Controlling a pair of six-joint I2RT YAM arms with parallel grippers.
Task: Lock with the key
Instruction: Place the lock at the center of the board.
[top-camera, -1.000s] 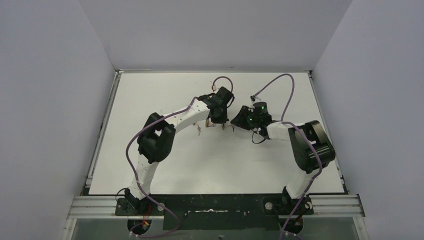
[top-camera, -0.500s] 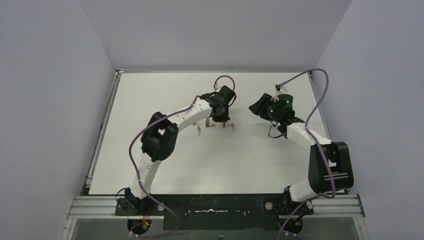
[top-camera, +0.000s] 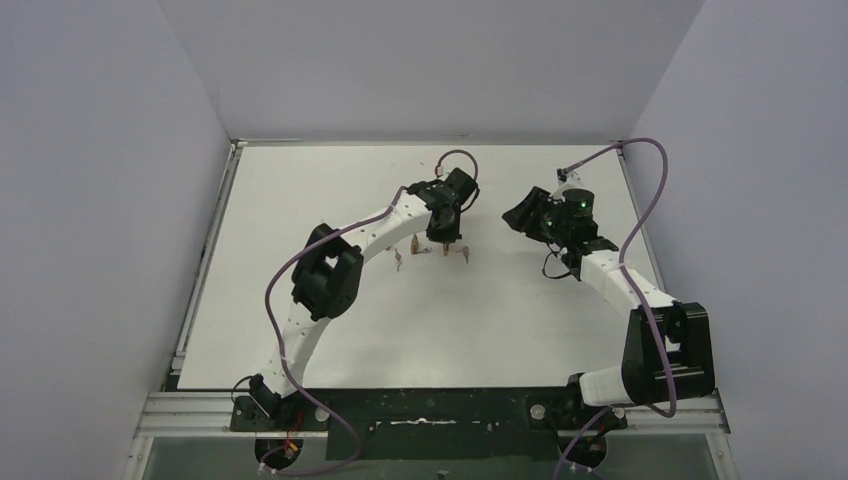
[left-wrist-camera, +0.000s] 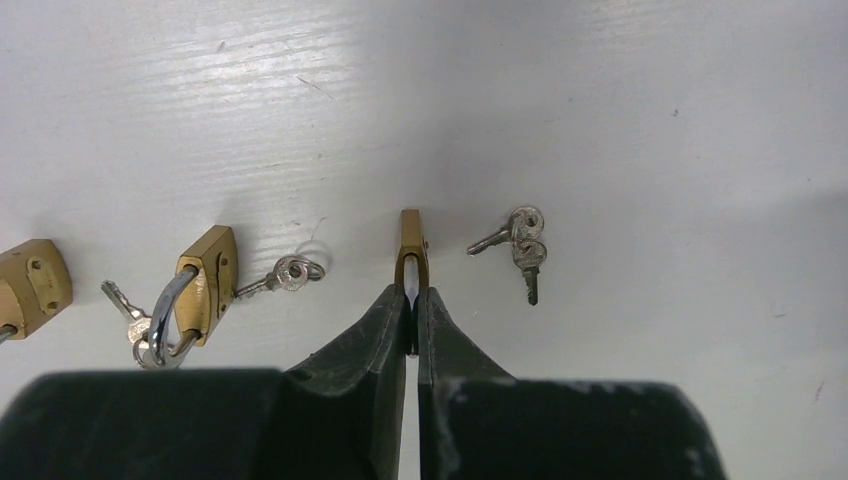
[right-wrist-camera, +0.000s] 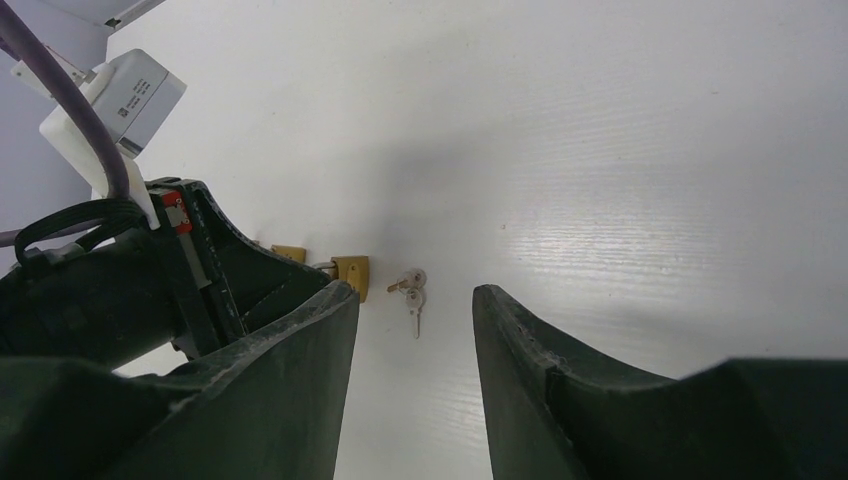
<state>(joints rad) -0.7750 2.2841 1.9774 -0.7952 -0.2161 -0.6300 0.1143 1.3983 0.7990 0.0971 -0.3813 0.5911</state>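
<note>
We carry white link shells (top-camera: 375, 232), black joint housings (top-camera: 325, 280), purple cables (right-wrist-camera: 70, 110) behind the claws, scuffed black wedge fingers (left-wrist-camera: 360, 345).

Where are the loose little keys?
In the left wrist view, the loose keys lie just right of the padlock pinched by the left tool.

You see a small brass padlock (left-wrist-camera: 411, 240) turned edge-on, its shackle end pinched between the closed fingers of the left gripper (left-wrist-camera: 411, 297). Just to its right in the left wrist view, not touching it, a pair of small silver keys on a ring (left-wrist-camera: 520, 250) lies flat.
</note>
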